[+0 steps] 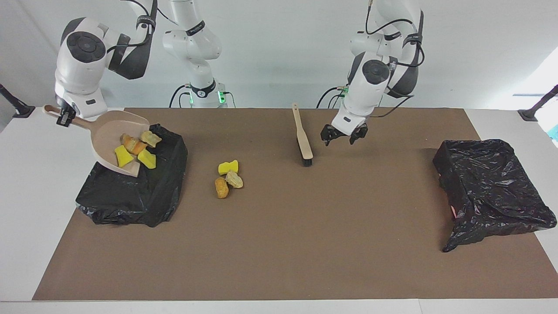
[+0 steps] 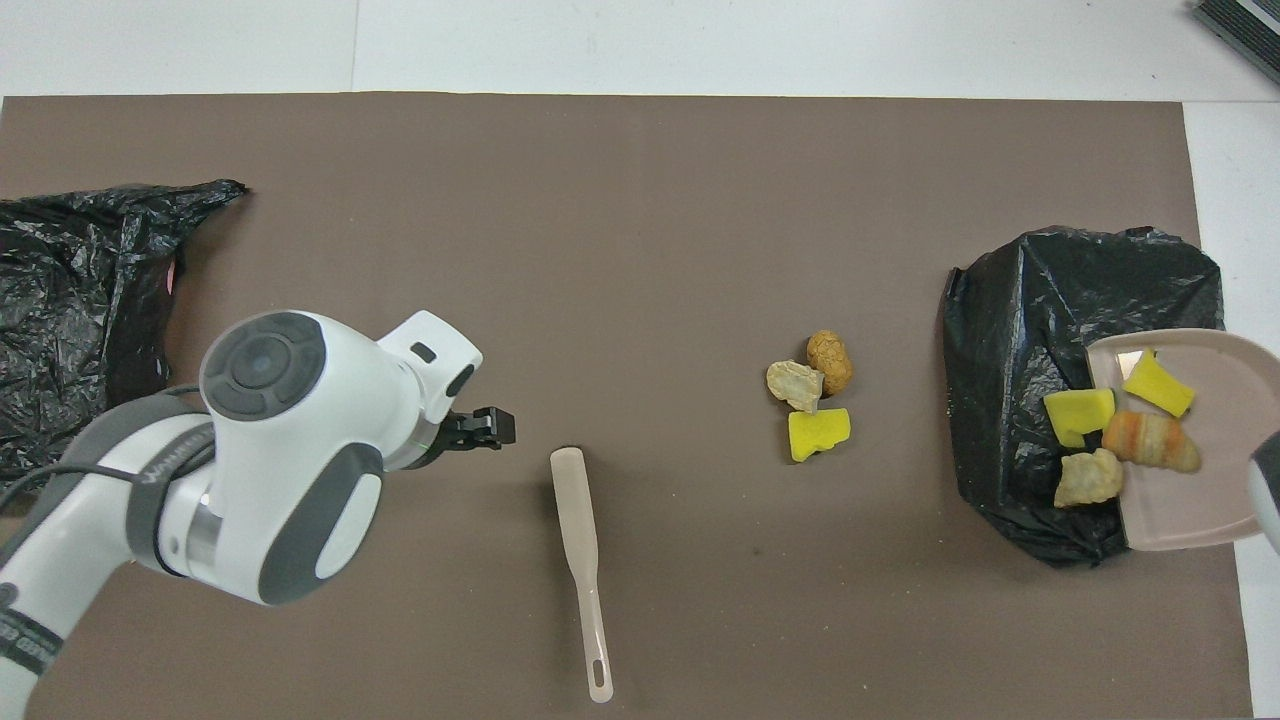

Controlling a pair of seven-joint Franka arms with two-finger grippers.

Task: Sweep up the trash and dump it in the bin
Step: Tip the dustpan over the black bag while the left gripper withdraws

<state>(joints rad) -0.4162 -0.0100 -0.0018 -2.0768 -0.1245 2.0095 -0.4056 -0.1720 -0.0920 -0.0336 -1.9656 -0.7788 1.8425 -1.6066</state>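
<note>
Right gripper [image 1: 64,117], upper left of the facing view, is clamped on the handle of the beige plastic dustpan [image 1: 109,141]. The pan is tipped lip-down over the black-plastic-lined bin [image 1: 130,192] at the right arm's end of the table. Four scraps are sliding at the lip: two yellow sponge bits [image 1: 135,158], an orange-striped bread chunk [image 1: 130,144] and a tan chunk [image 1: 151,138].

Left gripper [image 1: 343,135] has its fingers apart and holds nothing. It hangs over the bare brown mat [image 1: 279,244], just beside the flat-lying wooden hand brush [image 1: 303,137], centre of the frame.

Three scraps sit on the mat in a tight cluster, centre-left in the facing view, between brush and bin: a notched yellow sponge piece [image 1: 228,166], a pale tan chunk [image 1: 234,179] and a brown oval nugget [image 1: 221,187].

Risks:
- Pan lip is near the bin's robot-side edge, so scraps could land on the folded liner rim and roll to the mat.
- Sponge bits are light and may bounce out.
- Liner looks slack, so the pan edge could snag it.
- Second black-lined bin [image 1: 488,187] at frame right is not in play.

Orientation: the dustpan's long axis runs handle upper-left to mouth lower-right in the facing view, mouth pointing down into the bin. The brush's long axis runs toward and away from the robots, bristle head at the end farther from them.
</note>
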